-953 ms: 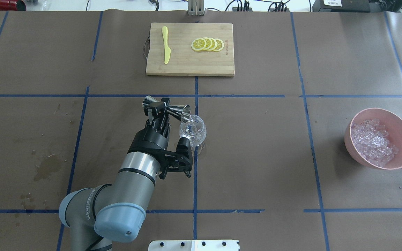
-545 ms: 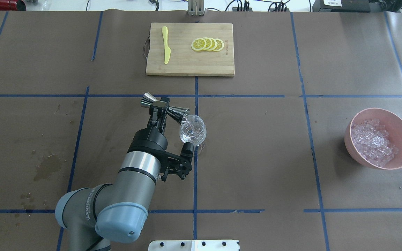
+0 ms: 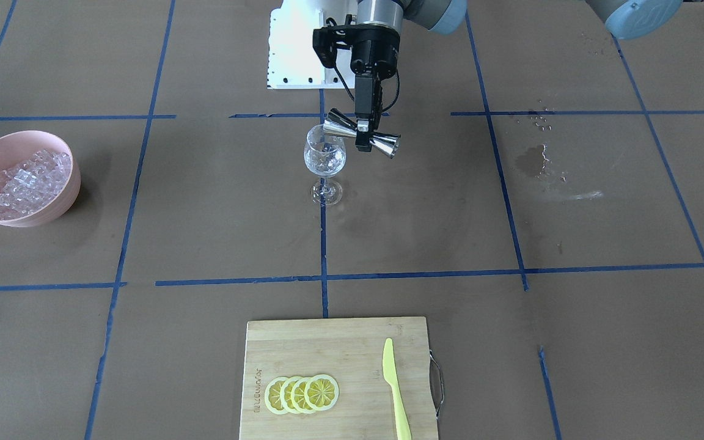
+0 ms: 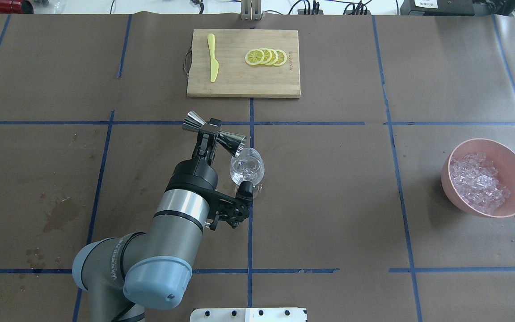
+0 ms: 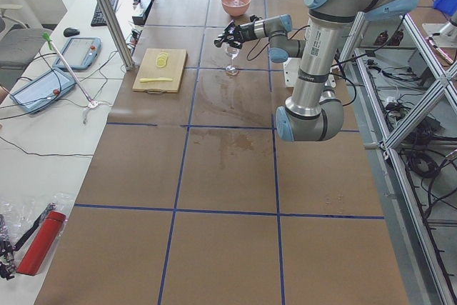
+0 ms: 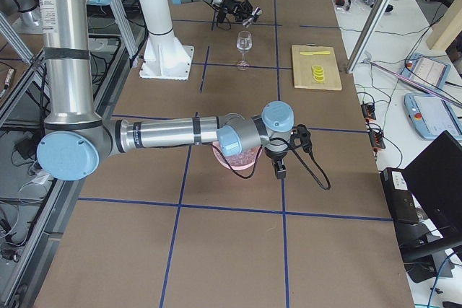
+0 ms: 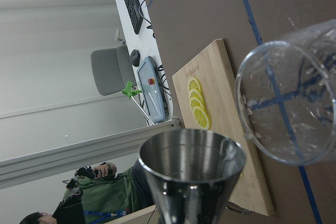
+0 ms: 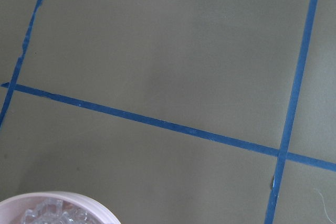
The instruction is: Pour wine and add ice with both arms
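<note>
Brown paper crossed by blue tape covers the table (image 4: 329, 201). The grey tubular left arm (image 4: 181, 210) enters from 7 o'clock. A bamboo cutting board (image 4: 239, 85) lies at 12 o'clock of the wine glass (image 4: 247, 166), a clear, round-bowled stemmed piece. At its 3 o'clock, a smooth pink bowl (image 3: 34, 217) holds the ice (image 4: 479, 181), a heap of glassy cubes. The left gripper (image 4: 210, 129) clamps the waist of a polished steel hourglass jigger (image 4: 230, 142), tipped at the glass's rim. Near the bowl hangs the right gripper (image 6: 279, 169); I cannot tell how its jaws stand.
</note>
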